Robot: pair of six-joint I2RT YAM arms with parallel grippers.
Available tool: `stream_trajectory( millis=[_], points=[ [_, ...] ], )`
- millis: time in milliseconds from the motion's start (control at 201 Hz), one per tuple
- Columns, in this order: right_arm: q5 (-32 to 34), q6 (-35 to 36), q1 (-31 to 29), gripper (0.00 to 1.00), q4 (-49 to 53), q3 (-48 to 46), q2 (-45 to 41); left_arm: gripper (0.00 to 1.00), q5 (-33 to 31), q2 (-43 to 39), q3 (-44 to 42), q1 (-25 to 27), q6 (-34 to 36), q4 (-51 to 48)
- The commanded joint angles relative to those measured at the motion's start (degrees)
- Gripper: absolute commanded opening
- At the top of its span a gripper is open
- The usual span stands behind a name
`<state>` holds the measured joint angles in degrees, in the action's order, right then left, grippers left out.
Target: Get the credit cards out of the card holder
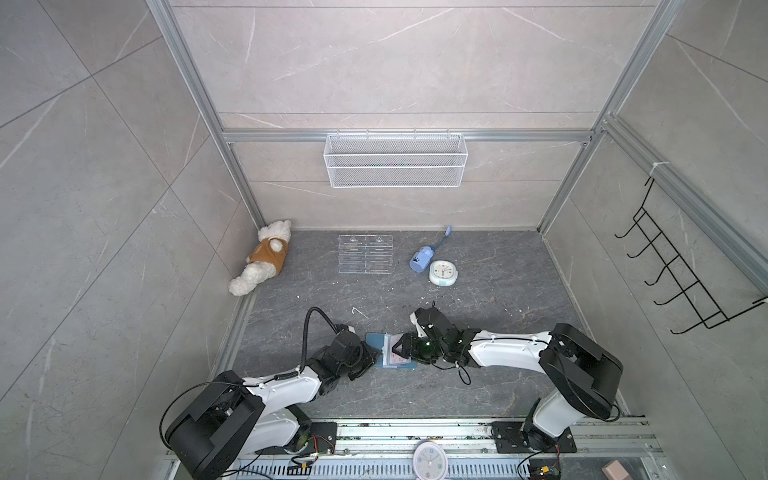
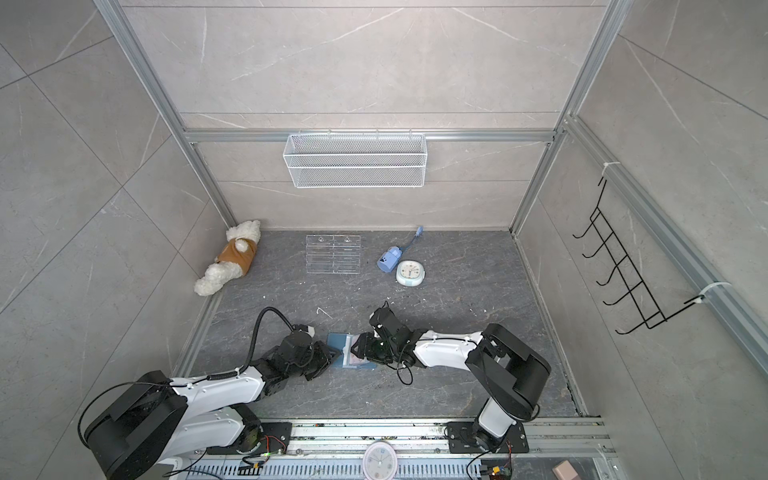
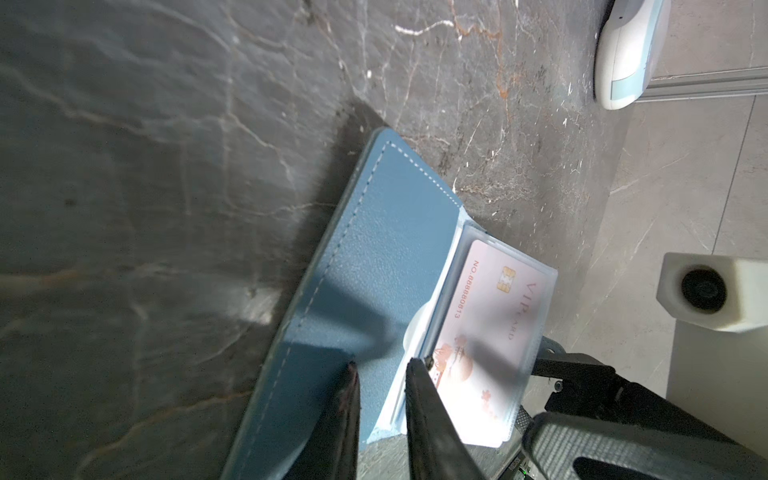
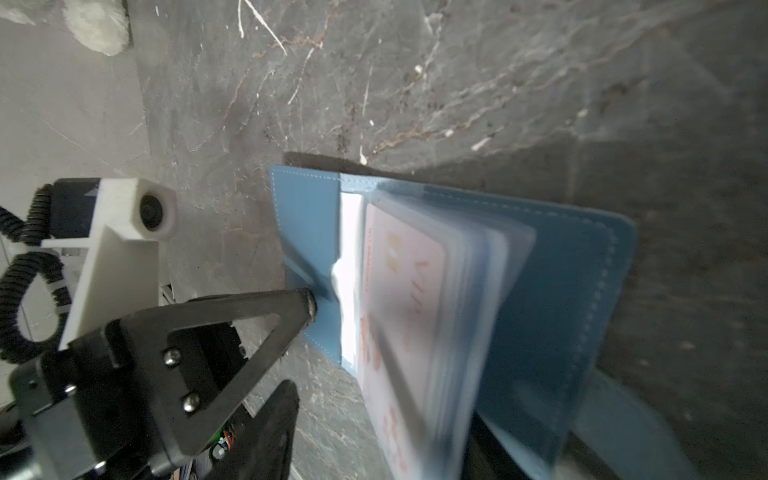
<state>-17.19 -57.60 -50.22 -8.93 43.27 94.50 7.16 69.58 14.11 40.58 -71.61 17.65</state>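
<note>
Left gripper (image 3: 384, 363), jaws narrowly parted, presses the open dusty-blue card holder (image 3: 374, 249) on the dark marbled tabletop (image 1: 498, 374). Its clear plastic sleeves (image 4: 490, 291) enclose a pale pink-white chip card (image 3: 498, 316). Right gripper (image 1: 397, 348) meets the fanned sleeves; its grip cannot be told.

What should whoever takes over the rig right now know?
Left gripper: nearly closed, tip pressing the left flap of the card holder; pinch or not, unclear.
Right gripper: at the clear sleeves, which stand raised off the right cover; grip unclear.
Holder lies open between the arms; a credit card shows in the top sleeve.
Done: holder opened.
Left: pull out every card; none is out yet.
</note>
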Motion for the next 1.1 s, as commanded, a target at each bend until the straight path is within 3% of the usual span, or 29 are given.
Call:
stream_trajectory(
  millis=[0, 488, 826, 956, 1095],
  points=[
    [-1.5, 0.2, -0.4, 0.56, -2.4, 1.7, 1.3, 0.24, 0.1, -0.4, -1.5, 0.7, 0.2, -2.5],
    [-4.7, 0.3, -1.3, 0.56, -4.8, 7.6, 5.1, 0.25, -0.3, -3.8, -1.2, 0.7, 0.8, -2.8],
    [-5.2, -0.1, -1.6, 0.56, -4.7, 10.1, 10.3, 0.25, -6.7, -18.8, 1.8, 0.6, 0.7, -21.4],
    [-5.2, 0.0, -1.8, 0.57, -4.9, 9.7, 10.4, 0.32, -8.9, -26.0, 2.5, 0.6, 0.5, -26.7],
    [-3.0, 1.9, -1.8, 0.63, 0.1, 10.1, 7.7, 0.44, -7.4, -27.6, 4.8, 0.6, 2.0, -27.8]
  ],
)
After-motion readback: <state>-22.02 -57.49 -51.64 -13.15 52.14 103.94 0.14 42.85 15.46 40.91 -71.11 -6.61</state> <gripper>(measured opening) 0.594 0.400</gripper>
